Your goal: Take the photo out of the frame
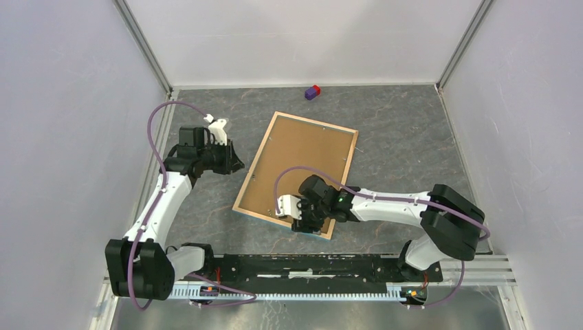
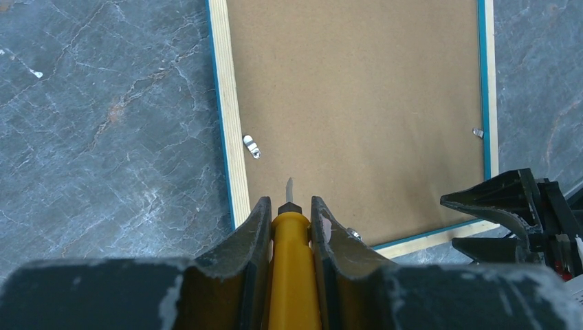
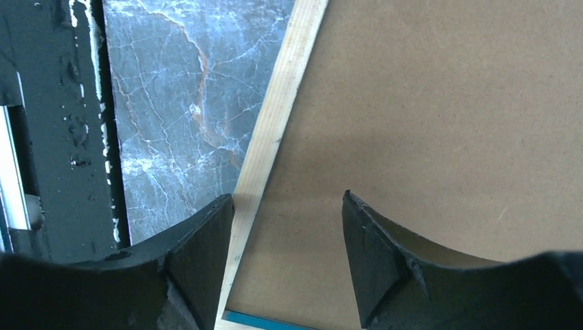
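Top external view: frame (image 1: 297,172) lies back-up and skewed at mid-table (image 1: 405,137), one corner towards the near edge.
Photo: not visible; judged to lie beneath the fibreboard back.
Left gripper (image 2: 289,206): closed on a yellow-handled tool (image 2: 292,237), whose tip points at the frame's rim near a metal tab (image 2: 251,146).
Right gripper (image 3: 287,206): jaws apart, straddling the wood rim at the frame's near corner; nothing held.
Step in hand: judged to be releasing the back; tabs visible at the rim's inner edge.
Next move: calls for setting the tool tip against a tab while the right gripper steadies the corner.
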You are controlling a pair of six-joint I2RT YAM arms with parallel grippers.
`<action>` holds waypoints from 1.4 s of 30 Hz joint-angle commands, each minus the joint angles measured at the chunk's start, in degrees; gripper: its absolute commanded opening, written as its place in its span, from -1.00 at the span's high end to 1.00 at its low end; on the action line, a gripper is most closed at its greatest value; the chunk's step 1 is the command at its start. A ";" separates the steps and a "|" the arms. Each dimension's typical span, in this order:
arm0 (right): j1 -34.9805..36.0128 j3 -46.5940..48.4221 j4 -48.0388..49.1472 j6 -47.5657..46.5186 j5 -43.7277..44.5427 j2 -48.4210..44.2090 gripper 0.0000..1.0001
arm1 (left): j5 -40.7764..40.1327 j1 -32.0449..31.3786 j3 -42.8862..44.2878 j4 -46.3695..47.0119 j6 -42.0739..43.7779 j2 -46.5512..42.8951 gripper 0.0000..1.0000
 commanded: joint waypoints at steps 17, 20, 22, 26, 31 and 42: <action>0.04 -12.47 -3.22 -14.25 8.48 -7.45 0.99 | 0.52 -4.97 -1.17 -0.66 17.19 0.32 0.96; -0.61 -14.06 -2.22 -16.66 9.88 -9.35 1.00 | -3.37 -8.01 -1.67 -1.52 20.32 0.50 0.96; -0.62 -15.38 -1.64 -17.46 10.57 -10.68 1.00 | -5.61 -9.89 -2.33 -1.28 21.72 0.58 0.96; -0.61 -16.29 -1.87 -17.37 11.37 -10.87 1.00 | -8.21 -12.17 -4.79 1.32 23.42 0.99 0.96; -0.61 -15.39 -2.07 -15.61 10.31 -8.45 1.00 | -9.69 -12.20 -6.88 1.94 25.84 1.45 0.96; -0.87 -15.73 -1.04 -14.98 10.25 -6.97 1.00 | -11.51 -12.16 -9.60 3.38 27.86 1.25 0.96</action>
